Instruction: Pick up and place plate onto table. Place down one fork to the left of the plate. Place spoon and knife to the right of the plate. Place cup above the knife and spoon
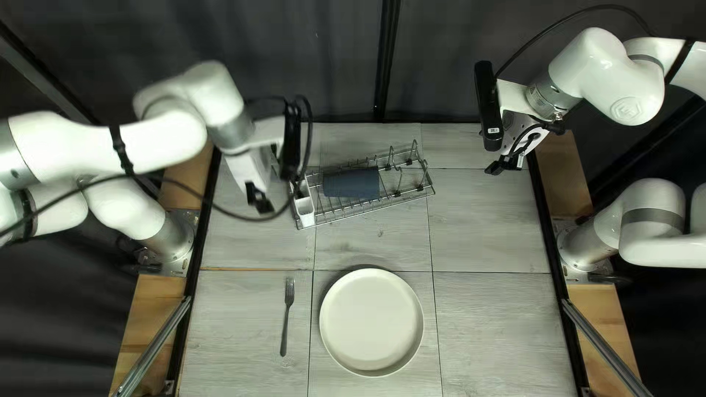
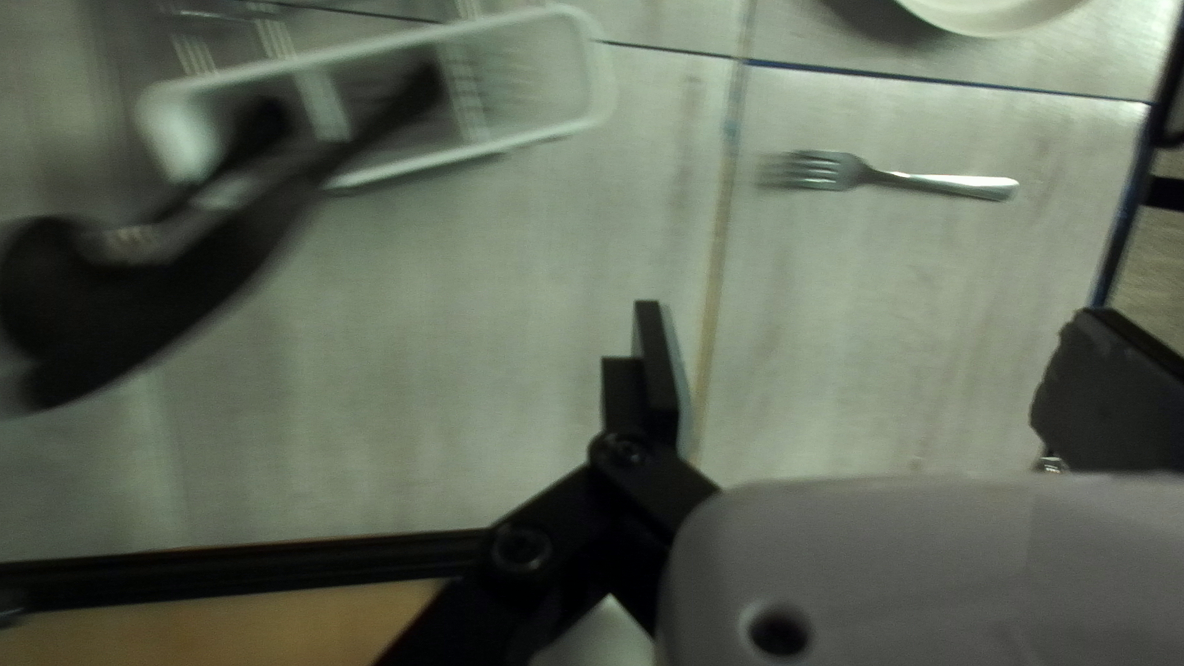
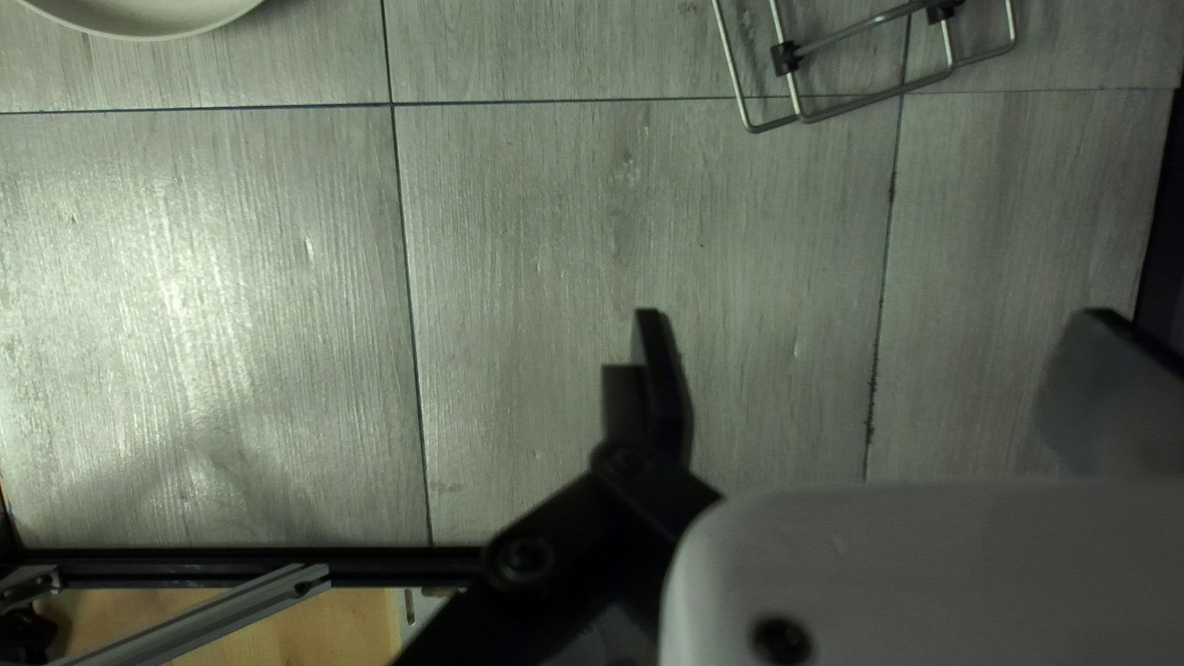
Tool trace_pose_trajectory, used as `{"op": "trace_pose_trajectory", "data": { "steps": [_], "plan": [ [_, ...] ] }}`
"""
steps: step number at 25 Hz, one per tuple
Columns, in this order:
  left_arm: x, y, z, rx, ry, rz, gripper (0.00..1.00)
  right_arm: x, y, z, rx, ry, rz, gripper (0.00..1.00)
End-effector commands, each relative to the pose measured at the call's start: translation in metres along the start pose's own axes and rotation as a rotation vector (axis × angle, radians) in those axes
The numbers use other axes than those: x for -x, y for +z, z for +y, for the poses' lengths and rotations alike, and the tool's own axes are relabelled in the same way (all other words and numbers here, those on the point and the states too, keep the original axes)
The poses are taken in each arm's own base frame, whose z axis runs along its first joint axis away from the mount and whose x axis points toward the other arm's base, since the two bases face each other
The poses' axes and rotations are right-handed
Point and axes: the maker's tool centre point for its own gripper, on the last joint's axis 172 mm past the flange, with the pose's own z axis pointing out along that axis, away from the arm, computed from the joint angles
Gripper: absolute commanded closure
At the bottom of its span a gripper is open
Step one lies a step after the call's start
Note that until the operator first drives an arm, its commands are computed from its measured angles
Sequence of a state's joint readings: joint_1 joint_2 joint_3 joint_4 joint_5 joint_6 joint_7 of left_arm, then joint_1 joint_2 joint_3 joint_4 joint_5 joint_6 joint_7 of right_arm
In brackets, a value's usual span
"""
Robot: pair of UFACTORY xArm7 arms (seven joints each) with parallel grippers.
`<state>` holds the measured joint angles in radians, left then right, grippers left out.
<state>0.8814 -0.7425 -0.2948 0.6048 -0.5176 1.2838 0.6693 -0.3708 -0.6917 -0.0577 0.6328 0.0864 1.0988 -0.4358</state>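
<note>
The cream plate (image 1: 371,322) lies on the table, with one fork (image 1: 285,316) separate at its left, tines toward the far edge. In the rack a dark blue cup (image 1: 351,184) rests on its side. Dark utensils (image 2: 160,290) stand blurred in the white holder; which ones, I cannot tell. My left gripper (image 1: 259,200) hangs beside that holder; in the left wrist view the left gripper (image 2: 882,370) is open and empty, the fork (image 2: 919,181) lying ahead. High at the far right, my right gripper (image 1: 504,163) shows; in its wrist view the right gripper (image 3: 882,376) stands open over bare table.
The wire rack (image 1: 404,195) stands toward the table's far side, with the white holder (image 1: 305,212) at its left end. A loose black cable (image 1: 220,212) loops from my left arm near the holder. Dark rails (image 1: 548,242) edge the table.
</note>
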Motion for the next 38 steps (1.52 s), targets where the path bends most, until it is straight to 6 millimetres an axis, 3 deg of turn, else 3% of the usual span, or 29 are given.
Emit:
{"op": "trace_pose_trajectory", "data": {
  "steps": [1, 6, 14, 27, 29, 31, 33, 38],
  "plan": [
    [-0.001, -0.005, -0.047, -0.029, 0.014, 0.014, 0.00, 0.000, 0.000, 0.000, 0.000, 0.000, 0.000, 0.00],
    [0.005, 0.003, -0.076, -0.031, 0.001, 0.018, 0.00, 0.000, 0.000, 0.000, 0.000, 0.000, 0.000, 0.00],
    [0.012, 0.002, -0.097, -0.027, -0.030, 0.023, 0.00, 0.000, 0.000, 0.000, 0.000, 0.000, 0.000, 0.00],
    [0.005, 0.029, -0.091, 0.005, -0.053, 0.007, 0.00, 0.000, 0.000, 0.000, 0.000, 0.000, 0.000, 0.00],
    [0.005, 0.031, -0.087, 0.007, -0.057, 0.004, 0.21, 0.000, 0.000, 0.000, 0.000, 0.000, 0.000, 0.00],
    [0.006, 0.031, -0.083, 0.007, -0.064, 0.000, 0.93, 0.000, 0.000, 0.000, 0.000, 0.000, 0.000, 0.00],
    [0.005, 0.031, -0.080, 0.008, -0.069, -0.001, 1.00, 0.000, 0.000, 0.000, 0.000, 0.000, 0.000, 0.00],
    [-0.005, 0.023, -0.063, 0.002, -0.073, 0.007, 1.00, 0.000, 0.000, 0.000, 0.000, 0.000, 0.000, 0.00]
  ]
}}
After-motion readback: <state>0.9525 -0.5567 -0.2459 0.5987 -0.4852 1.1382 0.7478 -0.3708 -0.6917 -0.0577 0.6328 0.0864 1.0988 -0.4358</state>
